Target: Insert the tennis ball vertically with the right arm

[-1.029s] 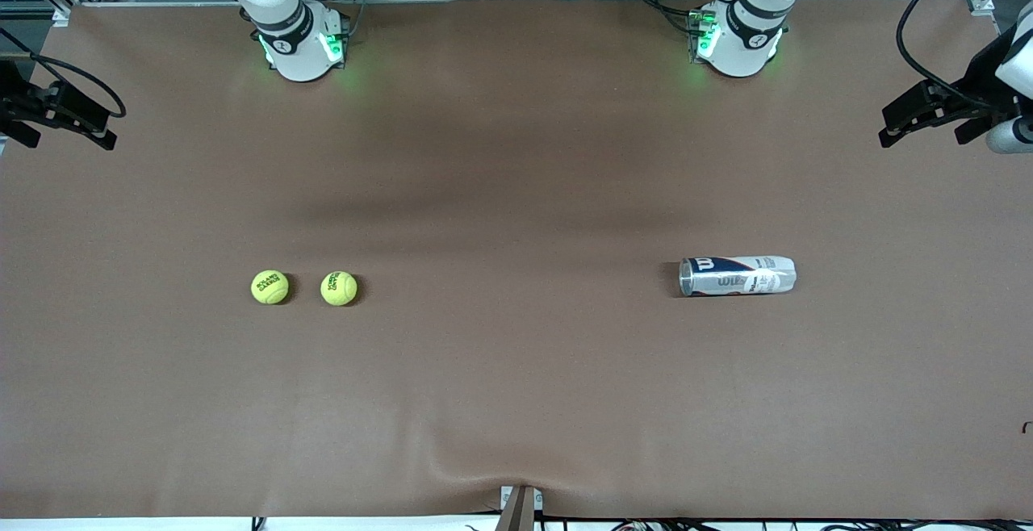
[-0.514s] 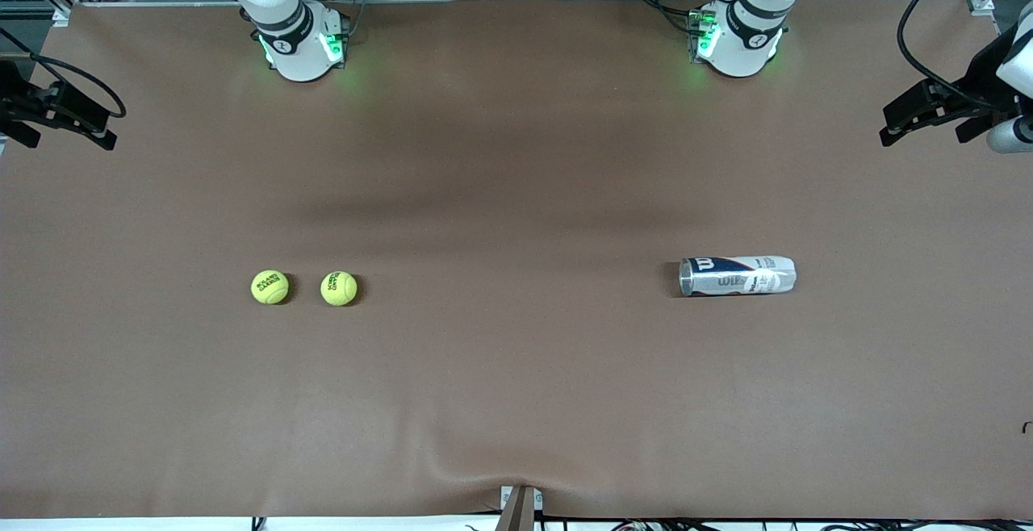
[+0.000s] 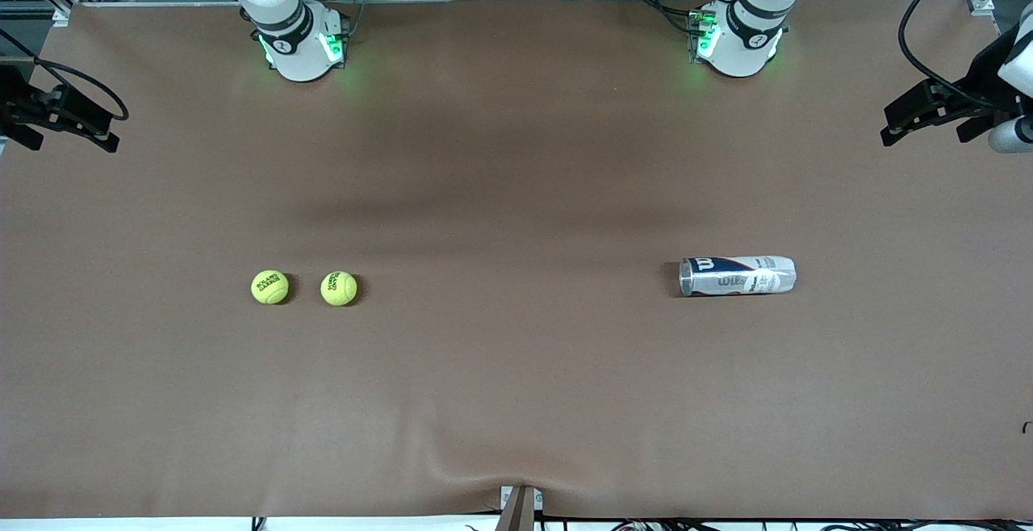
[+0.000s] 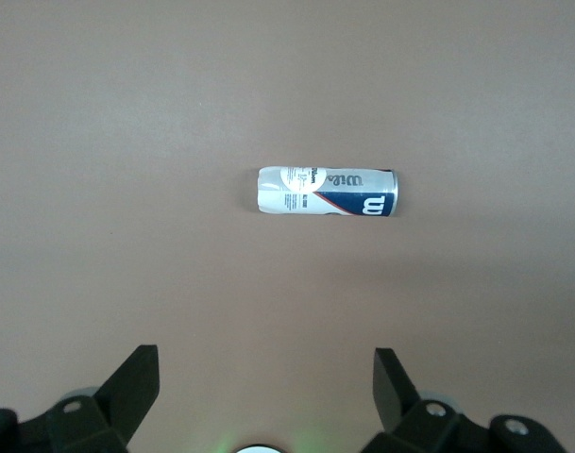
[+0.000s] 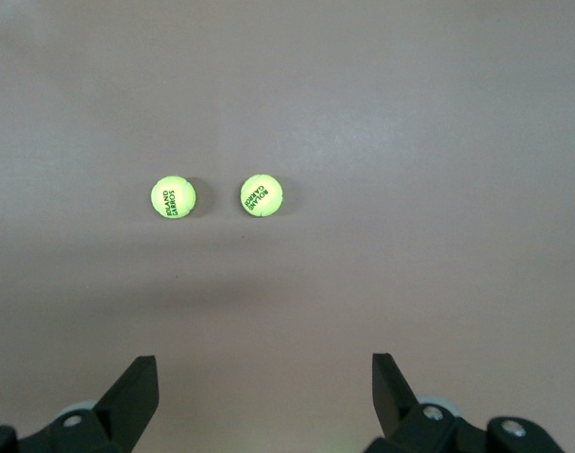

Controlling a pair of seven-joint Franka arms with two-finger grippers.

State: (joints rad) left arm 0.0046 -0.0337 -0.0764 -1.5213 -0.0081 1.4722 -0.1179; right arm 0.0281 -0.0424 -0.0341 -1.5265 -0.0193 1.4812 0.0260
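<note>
A: Front camera?
B: High, facing both bases, taking in the whole table (image 3: 516, 402).
A: Wrists?
B: Each looks straight down from high up: left onto the can (image 4: 327, 192), right onto two balls (image 5: 262, 195). Front shares both.

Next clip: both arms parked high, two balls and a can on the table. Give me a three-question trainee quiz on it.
1. True or false: the ball can stands upright.
2. How many tennis balls lie on the table?
3. Multiple choice: the right gripper is A) shut on a ball, B) open and holding nothing, C) resting on the can.

Key: 1 false, it lies on its side toward the left arm's end. 2 two. 3 B; the left gripper is open too.
</note>
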